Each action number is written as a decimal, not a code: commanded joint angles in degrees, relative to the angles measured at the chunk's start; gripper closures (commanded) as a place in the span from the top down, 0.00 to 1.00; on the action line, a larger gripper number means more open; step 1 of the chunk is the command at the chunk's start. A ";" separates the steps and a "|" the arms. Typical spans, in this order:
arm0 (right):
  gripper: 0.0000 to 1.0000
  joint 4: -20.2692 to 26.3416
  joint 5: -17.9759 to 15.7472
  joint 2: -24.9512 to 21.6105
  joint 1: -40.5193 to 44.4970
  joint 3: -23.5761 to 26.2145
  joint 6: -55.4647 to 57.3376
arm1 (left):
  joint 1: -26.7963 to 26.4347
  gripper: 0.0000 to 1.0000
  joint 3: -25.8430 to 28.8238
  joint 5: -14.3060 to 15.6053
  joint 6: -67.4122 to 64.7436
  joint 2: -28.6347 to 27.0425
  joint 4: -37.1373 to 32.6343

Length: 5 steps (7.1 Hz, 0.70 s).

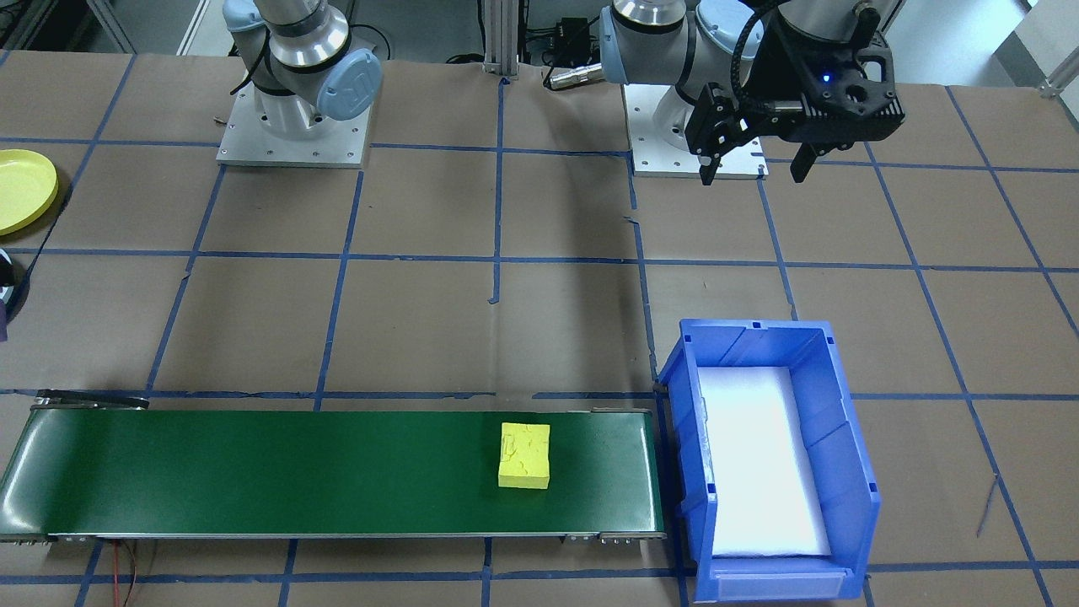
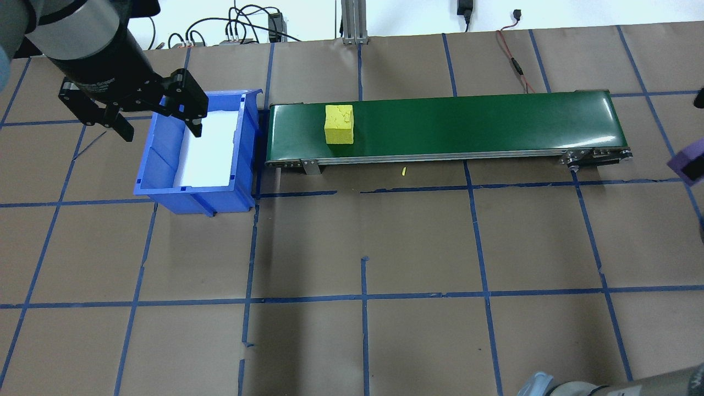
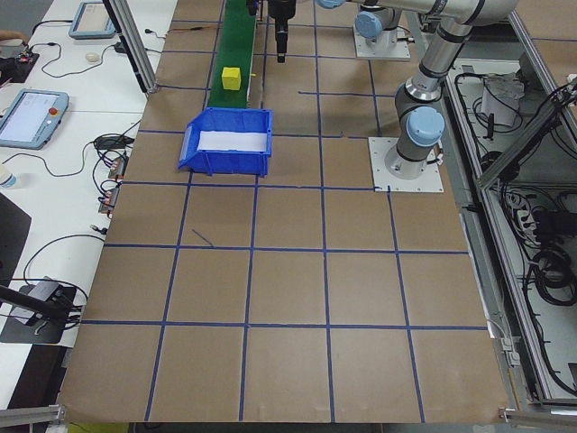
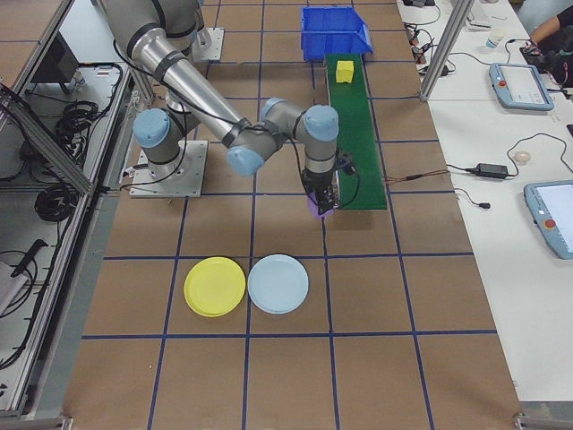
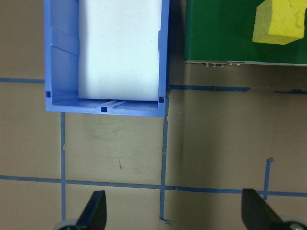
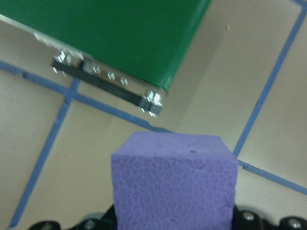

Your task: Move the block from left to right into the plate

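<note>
A yellow block (image 1: 524, 455) lies on the green conveyor belt (image 1: 253, 472), near the end by the blue bin (image 1: 843, 438). My left gripper (image 2: 162, 133) hangs open and empty between the bin and the left arm's base, well above the table. A purple block (image 6: 175, 184) fills the bottom of the right wrist view, with my right gripper (image 4: 320, 199) shut on it just off the belt's other end. A yellow plate (image 4: 215, 286) and a light blue plate (image 4: 278, 283) sit side by side on the table, between the right gripper and the near end of the table in the exterior right view.
The blue bin (image 2: 165, 165) has a white liner inside and butts against the belt's end. A small yellow crumb (image 2: 403, 171) lies on the brown paper beside the belt. Cables run along the far table edge, and the arm bases stand on metal plates.
</note>
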 commanded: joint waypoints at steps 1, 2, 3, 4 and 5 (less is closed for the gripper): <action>0.30 -0.45 1.60 2.03 -13.53 1.66 -11.68 | 0.33 1.00 -0.18 -0.07 0.39 0.68 -0.16; 0.33 -3.59 4.73 5.18 -16.98 1.93 -14.94 | 0.33 1.00 -0.27 0.37 0.39 0.77 -0.25; 0.70 -4.75 5.11 9.21 -17.45 1.32 -17.41 | 0.50 1.00 -0.27 0.55 0.39 0.77 -0.25; 1.00 -4.85 4.85 11.17 -17.54 0.36 -18.13 | 0.33 1.00 -0.18 0.29 0.31 0.77 -0.25; 1.00 -4.85 4.16 11.01 -17.54 -0.09 -17.87 | 0.42 1.00 -0.18 0.20 0.30 0.77 -0.25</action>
